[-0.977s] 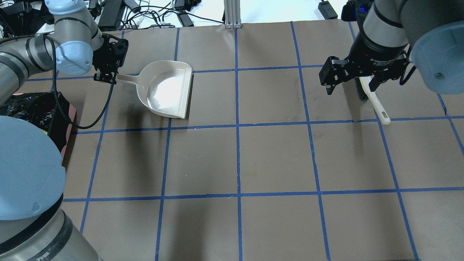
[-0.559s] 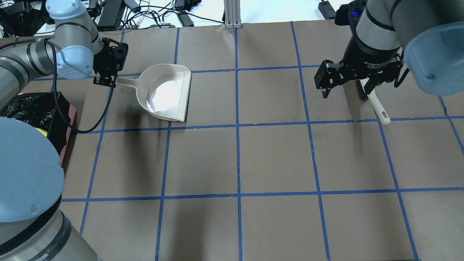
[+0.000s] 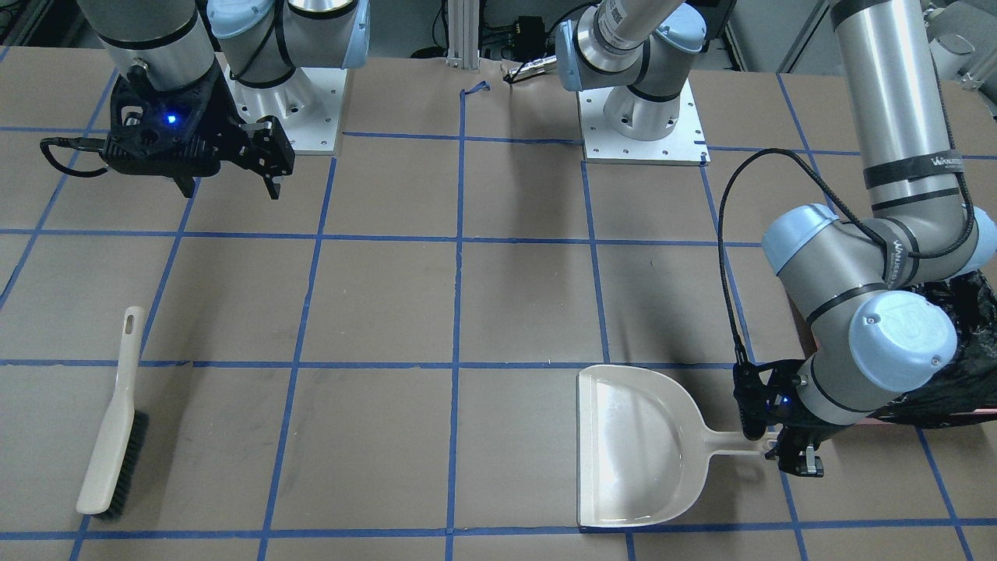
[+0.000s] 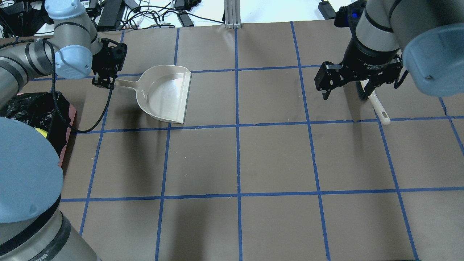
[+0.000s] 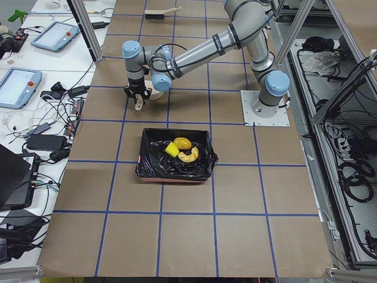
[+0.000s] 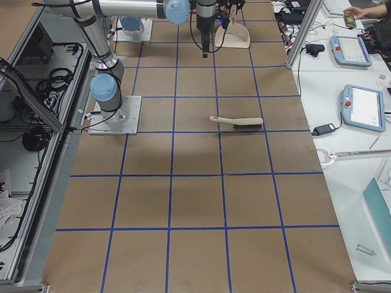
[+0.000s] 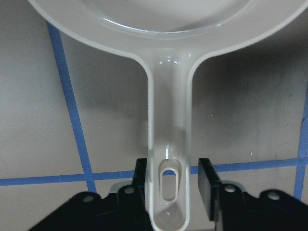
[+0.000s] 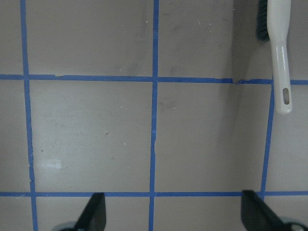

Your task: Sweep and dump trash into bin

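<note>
The beige dustpan [image 4: 165,94] lies empty on the table. My left gripper [image 4: 105,81] straddles the end of its handle [image 7: 168,144]. The jaws stand slightly open, with a gap at one finger [image 7: 207,187]. The trash lies in the pink bin [image 5: 177,171] lined with black plastic: the potato [image 5: 182,142], the croissant-like pastry [image 5: 189,155] and the yellow sponge [image 5: 171,150]. My right gripper [image 4: 348,90] is open and empty above the table, beside the brush [image 4: 377,105].
The beige brush [image 3: 117,425] with dark bristles lies flat on the table and also shows in the right wrist view [image 8: 280,57]. The bin [image 4: 32,108] stands on the table's left side, close to my left arm. Cables and devices lie beyond the far edge.
The dustpan has swung a little toward the near side and settled flatter, and its glare is gone. My right gripper has hardly moved.
</note>
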Controlling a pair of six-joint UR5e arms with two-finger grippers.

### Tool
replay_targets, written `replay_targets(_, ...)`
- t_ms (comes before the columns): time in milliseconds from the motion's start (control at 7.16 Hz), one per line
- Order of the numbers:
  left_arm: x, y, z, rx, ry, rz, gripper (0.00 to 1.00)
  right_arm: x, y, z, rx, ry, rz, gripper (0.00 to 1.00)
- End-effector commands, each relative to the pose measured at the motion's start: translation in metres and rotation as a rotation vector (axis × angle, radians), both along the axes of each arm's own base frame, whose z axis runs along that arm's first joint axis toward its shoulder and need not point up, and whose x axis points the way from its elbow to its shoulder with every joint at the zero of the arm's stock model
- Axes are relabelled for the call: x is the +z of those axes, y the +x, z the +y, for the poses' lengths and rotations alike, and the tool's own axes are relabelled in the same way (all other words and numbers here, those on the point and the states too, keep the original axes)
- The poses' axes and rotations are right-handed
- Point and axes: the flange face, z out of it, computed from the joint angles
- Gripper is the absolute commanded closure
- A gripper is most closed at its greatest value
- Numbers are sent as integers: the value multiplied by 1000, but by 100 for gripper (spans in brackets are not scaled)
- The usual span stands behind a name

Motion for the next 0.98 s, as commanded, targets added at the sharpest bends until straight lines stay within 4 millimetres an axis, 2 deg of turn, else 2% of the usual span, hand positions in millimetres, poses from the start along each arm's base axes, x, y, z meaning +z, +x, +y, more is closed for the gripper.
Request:
replay_targets(0,13,-1,1,4,7,2,37,-1,0,0,4,2,5,0)
replay_targets(140,29,-3,9,25,21,3,37,-1,-1,0,4,2,6,0)
replay_targets(279,54,-7,21,105,27,8,37,1,0,0,-2,-7,2,0)
replay_targets(419,82,-16,36,252,17,13,37,3,1,1,-6,-10,-12,0)
replay_targets(559,109,-27,51,514,-10,22,37,3,1,2,-6,-12,-14,0)
replay_targets(838,165,-58,78,810,-80,48,37,4,2,3,-5,-9,-15,0)
